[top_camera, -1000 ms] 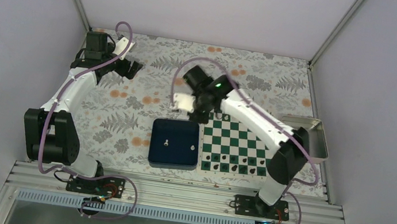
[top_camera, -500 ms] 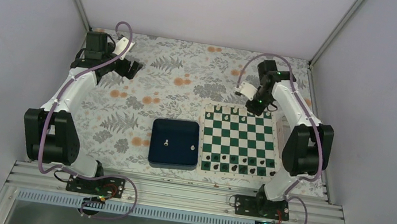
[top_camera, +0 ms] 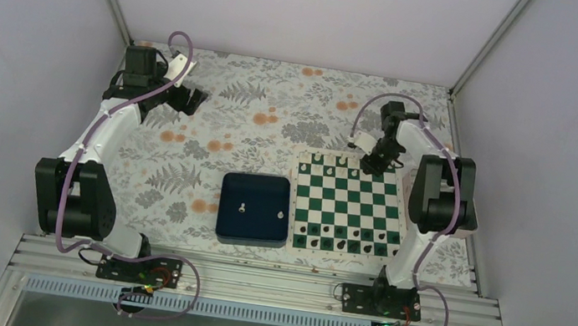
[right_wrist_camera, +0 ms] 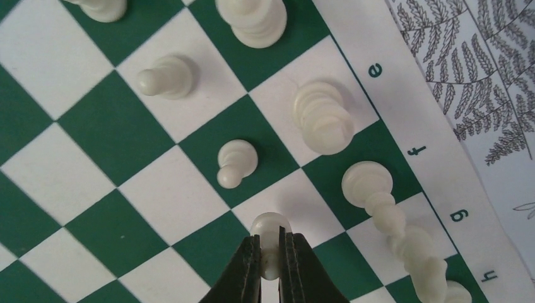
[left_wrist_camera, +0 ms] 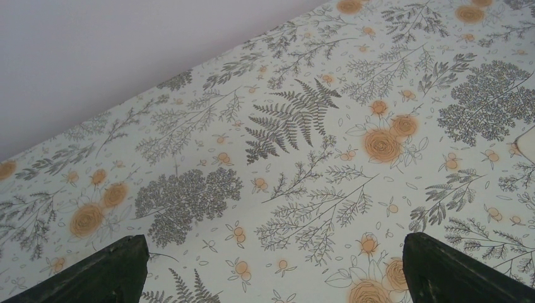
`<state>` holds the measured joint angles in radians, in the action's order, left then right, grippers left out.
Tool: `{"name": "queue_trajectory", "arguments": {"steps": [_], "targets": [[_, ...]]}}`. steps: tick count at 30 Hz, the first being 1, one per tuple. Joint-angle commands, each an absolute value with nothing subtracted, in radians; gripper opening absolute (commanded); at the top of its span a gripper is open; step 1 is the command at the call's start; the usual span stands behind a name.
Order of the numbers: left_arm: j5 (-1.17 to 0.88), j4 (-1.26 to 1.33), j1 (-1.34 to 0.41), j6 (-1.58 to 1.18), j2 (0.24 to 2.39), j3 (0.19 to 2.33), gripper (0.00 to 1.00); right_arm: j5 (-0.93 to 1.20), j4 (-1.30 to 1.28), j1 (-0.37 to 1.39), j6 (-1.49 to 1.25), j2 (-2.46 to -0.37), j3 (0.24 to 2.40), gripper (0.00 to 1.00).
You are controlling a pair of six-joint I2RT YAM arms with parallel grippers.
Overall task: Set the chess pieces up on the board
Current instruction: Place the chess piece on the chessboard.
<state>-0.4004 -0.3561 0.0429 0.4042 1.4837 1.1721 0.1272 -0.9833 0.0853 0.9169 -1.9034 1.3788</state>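
The board (top_camera: 347, 207) lies right of centre, green and white checks with a cream border. White chess pieces (top_camera: 335, 162) stand along its far edge and black ones along the near rows. My right gripper (top_camera: 372, 164) hangs over the far right squares, shut on a white pawn (right_wrist_camera: 271, 224) between its fingertips (right_wrist_camera: 255, 252), above a white square near file g. Whether the pawn touches the board I cannot tell. Two white pawns (right_wrist_camera: 236, 161) and taller pieces (right_wrist_camera: 322, 117) stand close by. My left gripper (top_camera: 195, 98) is open over the floral cloth at the far left, its fingers (left_wrist_camera: 113, 271) wide apart with nothing between them.
A dark blue tray (top_camera: 252, 226) sits left of the board with two small white pieces (top_camera: 241, 206) on it. The right arm's folded links (top_camera: 438, 191) stand beside the board's right edge. Walls close in on the sides and back.
The right arm swung from over the blue tray's far edge to the board's far right and came down over the far rows, gripper shut throughout. The left arm stayed still.
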Motion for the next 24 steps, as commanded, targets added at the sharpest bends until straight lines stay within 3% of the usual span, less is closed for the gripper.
{"name": "queue_trajectory", "arguments": {"steps": [1,24], "targets": [[-0.408,-0.345,0.044,0.410,1.480,1.180,1.00,0.145,-0.938,0.058,0.935,-1.938,1.374,0.05],[-0.415,-0.352,0.044,0.410,1.489,1.189,1.00,0.170,-0.955,0.037,0.943,-1.975,1.371,0.06]]}}
